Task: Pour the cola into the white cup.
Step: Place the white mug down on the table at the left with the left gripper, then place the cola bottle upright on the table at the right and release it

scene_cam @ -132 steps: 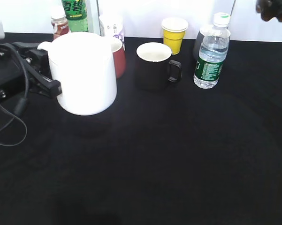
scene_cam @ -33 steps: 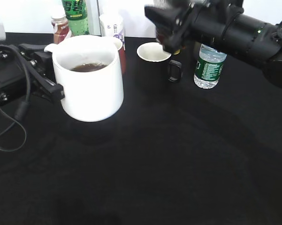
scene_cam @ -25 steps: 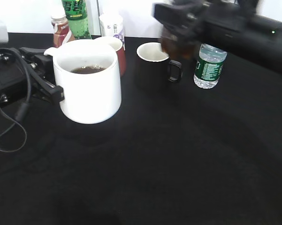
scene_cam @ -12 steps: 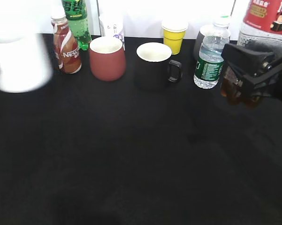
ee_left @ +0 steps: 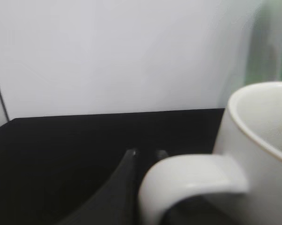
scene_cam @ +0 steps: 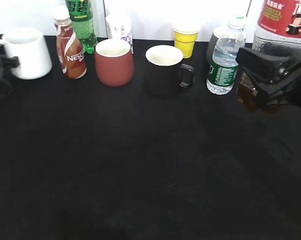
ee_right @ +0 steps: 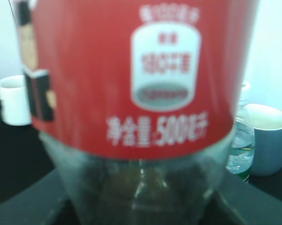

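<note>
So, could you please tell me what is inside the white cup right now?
From the left wrist view, only the pale upper inner wall of the white cup shows. In the exterior view, the rim hides its depths, so any cola there cannot be seen.

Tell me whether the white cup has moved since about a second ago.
Yes. The white cup has gone farther back at the table's far left, beside the Nestle bottle.
</note>
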Robot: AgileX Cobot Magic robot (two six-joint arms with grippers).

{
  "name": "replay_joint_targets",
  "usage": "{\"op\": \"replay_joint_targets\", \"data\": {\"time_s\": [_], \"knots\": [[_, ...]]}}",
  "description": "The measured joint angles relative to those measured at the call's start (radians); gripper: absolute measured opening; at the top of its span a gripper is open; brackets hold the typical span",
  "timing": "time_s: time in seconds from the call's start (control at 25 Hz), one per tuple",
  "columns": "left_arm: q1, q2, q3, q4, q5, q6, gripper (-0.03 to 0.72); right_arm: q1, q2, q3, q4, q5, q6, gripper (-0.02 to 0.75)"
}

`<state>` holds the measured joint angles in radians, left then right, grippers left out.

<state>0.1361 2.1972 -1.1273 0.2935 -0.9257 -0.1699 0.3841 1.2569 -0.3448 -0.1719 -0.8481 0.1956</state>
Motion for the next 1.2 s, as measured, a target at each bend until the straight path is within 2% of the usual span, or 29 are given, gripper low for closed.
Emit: {"op": "replay_joint_targets", "data": {"time_s": [0.2,0.36,0.4,0.48,0.52,0.56,0.72,0.88,0.96,1.04,1.12,1.2], "knots": [[-0.051,0.122,-0.213,0.0,0.077,-0.026,0.06,0.0,0.0,0.0,0.0,0.0,-0.001,0.385],[-0.056,0.125,-0.224,-0.007,0.088,-0.031,0.068,0.0,0.0,0.0,0.0,0.0,-0.001,0.385],[-0.055,0.125,-0.224,-0.009,0.087,-0.035,0.108,0.0,0.0,0.0,0.0,0.0,-0.001,0.385],[-0.053,0.125,-0.225,-0.013,0.095,-0.04,0.257,0.0,0.0,0.0,0.0,0.0,-0.002,0.385],[-0.05,0.122,-0.225,-0.013,0.102,-0.042,0.306,0.0,0.0,0.0,0.0,0.0,-0.002,0.385],[-0.048,0.111,-0.205,-0.014,0.103,-0.042,0.324,0.0,0.0,0.0,0.0,0.0,-0.002,0.385],[-0.047,0.025,-0.034,-0.016,0.079,-0.043,0.335,0.0,0.0,0.0,0.0,0.0,-0.02,0.385],[-0.043,-0.2,0.271,-0.016,-0.026,-0.043,0.335,0.0,-0.001,0.0,0.017,0.0,-0.024,0.385],[-0.048,-0.36,0.455,-0.017,-0.03,-0.044,0.335,0.0,-0.001,0.0,0.098,0.0,-0.024,0.385],[-0.078,-0.524,0.61,-0.012,-0.032,-0.044,0.335,0.0,-0.001,0.0,0.242,0.0,-0.058,0.385],[-0.115,-0.669,0.705,-0.009,-0.011,-0.044,0.335,-0.002,0.002,-0.012,0.329,0.001,-0.175,0.385],[-0.16,-0.786,0.727,-0.008,0.089,-0.044,0.335,-0.059,0.041,-0.035,0.36,-0.002,-0.22,0.385]]}}
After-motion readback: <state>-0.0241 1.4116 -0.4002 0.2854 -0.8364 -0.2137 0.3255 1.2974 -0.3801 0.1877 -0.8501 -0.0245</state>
